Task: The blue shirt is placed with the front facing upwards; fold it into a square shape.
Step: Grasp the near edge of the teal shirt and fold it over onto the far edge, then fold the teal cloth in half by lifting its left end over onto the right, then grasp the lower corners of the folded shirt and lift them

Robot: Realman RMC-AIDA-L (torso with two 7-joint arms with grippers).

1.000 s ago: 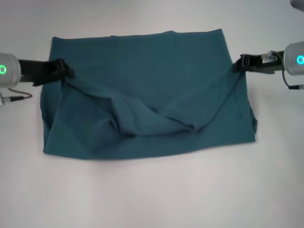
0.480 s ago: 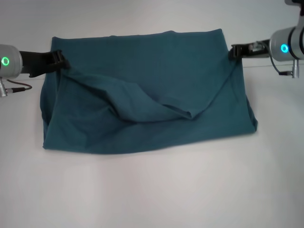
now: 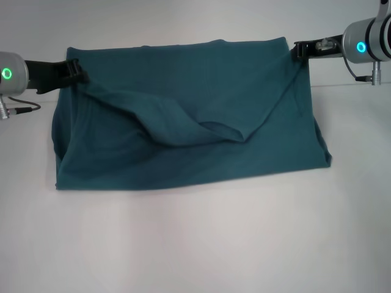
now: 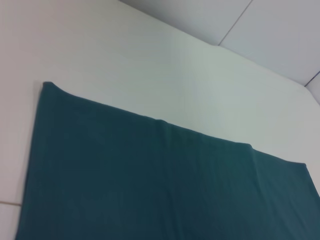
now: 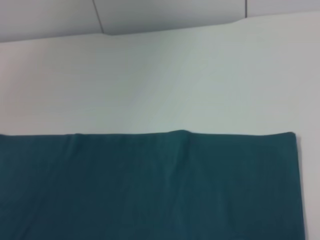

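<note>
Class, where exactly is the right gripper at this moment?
In the head view the right gripper is at the far right corner of the blue shirt, pinching a lifted edge, opposite the left gripper.

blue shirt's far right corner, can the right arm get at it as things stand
Probably yes: the right gripper is already at the far right corner of the blue shirt, apparently pinching a lifted layer. Nothing stands between them. The left gripper holds the opposite side.

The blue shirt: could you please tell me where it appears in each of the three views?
Head view: blue shirt across the middle, held between both grippers.
Left wrist view: fills the lower part.
Right wrist view: fills the lower part.
Shared landmark: its straight far edge against the white table.
</note>
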